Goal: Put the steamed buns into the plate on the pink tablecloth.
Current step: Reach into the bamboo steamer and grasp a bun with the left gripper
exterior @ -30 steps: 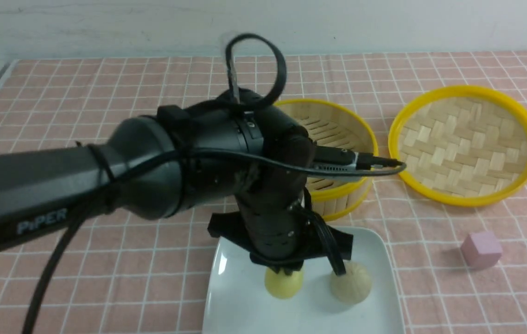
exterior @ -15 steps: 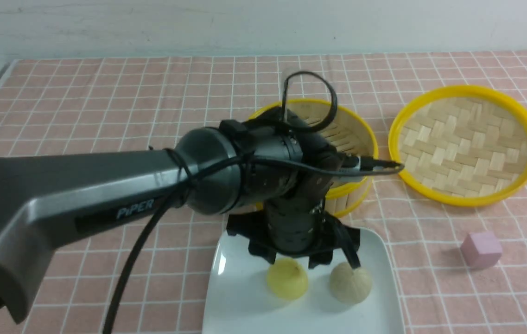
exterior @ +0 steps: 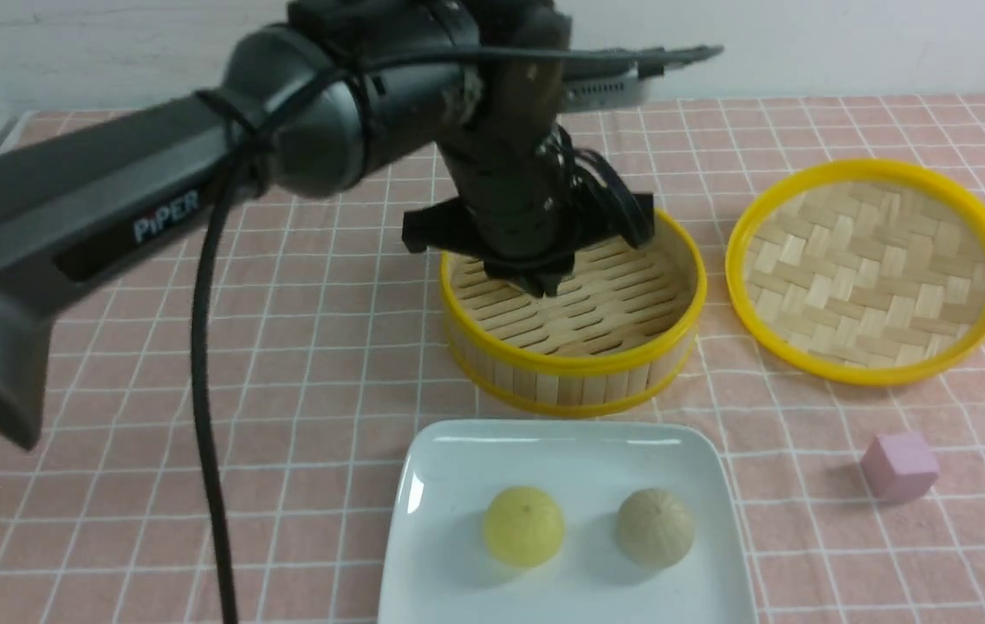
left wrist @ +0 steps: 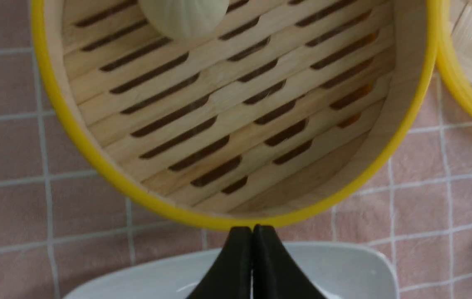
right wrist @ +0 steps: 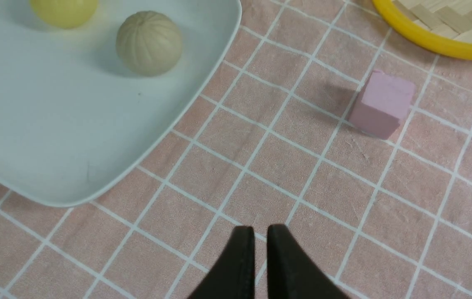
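Overhead, the left pincer (exterior: 535, 277) hangs above the bamboo steamer basket (exterior: 574, 368), its two black fingers (left wrist: 236, 265) pressed flat together and gripping nothing. Inside the basket, on the slatted floor, sits one off-white bun (left wrist: 184, 16). Only the left wrist view shows it, cut by the picture's edge, since in the front view the arm's wrist covers that spot. The other two steamed buns lie on the white plate (exterior: 561, 433), side by side but apart. The yellow bun (exterior: 524, 526) is toward the robot's left and the beige bun (exterior: 655, 527) toward its right, the beige one faintly pleated. The plate rests on the pink tablecloth (exterior: 284, 347), on the robot's side of the basket, with a strip of cloth between them. The cloth, checked with thin white lines, covers the counter. To the right of the basket, just beside it, the woven lid (exterior: 869, 269) lies with its yellow rim up and its hollow showing. A small pink cube (exterior: 899, 466) stands on the cloth nearer the robot than the lid, well to the right of the plate. The right pincer (right wrist: 260, 228) hovers over bare cloth near the plate's corner and the cube, its fingers a narrow slit apart with nothing held.
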Robot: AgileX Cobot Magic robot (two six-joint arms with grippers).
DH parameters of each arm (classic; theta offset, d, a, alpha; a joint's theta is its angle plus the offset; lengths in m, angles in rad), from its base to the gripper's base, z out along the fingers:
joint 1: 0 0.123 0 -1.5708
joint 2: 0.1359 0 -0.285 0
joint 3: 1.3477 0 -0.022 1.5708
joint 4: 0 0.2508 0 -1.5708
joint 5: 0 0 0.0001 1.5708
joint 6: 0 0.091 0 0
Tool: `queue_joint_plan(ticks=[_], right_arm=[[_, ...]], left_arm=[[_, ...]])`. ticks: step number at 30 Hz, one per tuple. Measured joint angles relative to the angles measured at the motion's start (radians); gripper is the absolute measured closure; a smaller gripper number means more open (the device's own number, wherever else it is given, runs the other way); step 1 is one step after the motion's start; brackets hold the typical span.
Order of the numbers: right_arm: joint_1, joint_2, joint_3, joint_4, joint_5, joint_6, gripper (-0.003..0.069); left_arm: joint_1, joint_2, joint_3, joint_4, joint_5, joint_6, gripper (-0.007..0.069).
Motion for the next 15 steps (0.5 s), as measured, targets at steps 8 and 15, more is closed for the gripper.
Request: queue_joint_plan(ticks=[8,15], right_arm=[[0.000,0.000,0.000,0.000,-0.003,0.000,0.0577],[0.000,0.000,0.000,0.000,-0.003,0.000,0.0574]], left_arm=[[0.097,0.152,-0.174,-0.085,-0.019,0.072,0.0567],[0.100,0.250,-0.223,0.024,-0.079,0.075,0.0329]])
